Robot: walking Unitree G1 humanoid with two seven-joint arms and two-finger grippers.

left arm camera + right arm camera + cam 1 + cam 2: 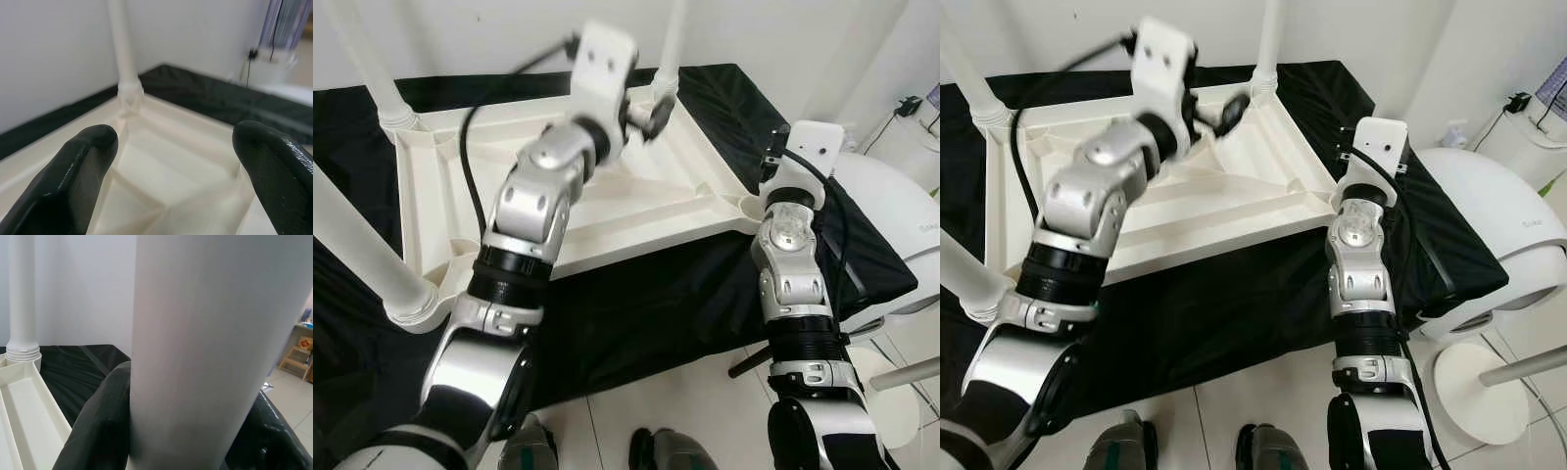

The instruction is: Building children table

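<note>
A white plastic children's table (636, 211) lies upside down on a black cloth (646, 313). White legs stand up from its far-left (372, 69), near-left (357, 259) and far-right (671, 44) corners. My left gripper (653, 113) is raised over the underside near the far-right leg (124, 63), open, with nothing between its fingers (80, 166). My right gripper (181, 426) is at the table's near-right corner (749, 208), shut on a thick white leg (195, 342). In the eye views that leg rises above my right gripper.
A rounded white appliance (891, 225) stands close on the right, beside a white disc base with a pole (1474, 392). A dark rod (749, 362) pokes out below the cloth edge. My feet (656, 450) are on the pale tiled floor. A white wall is behind.
</note>
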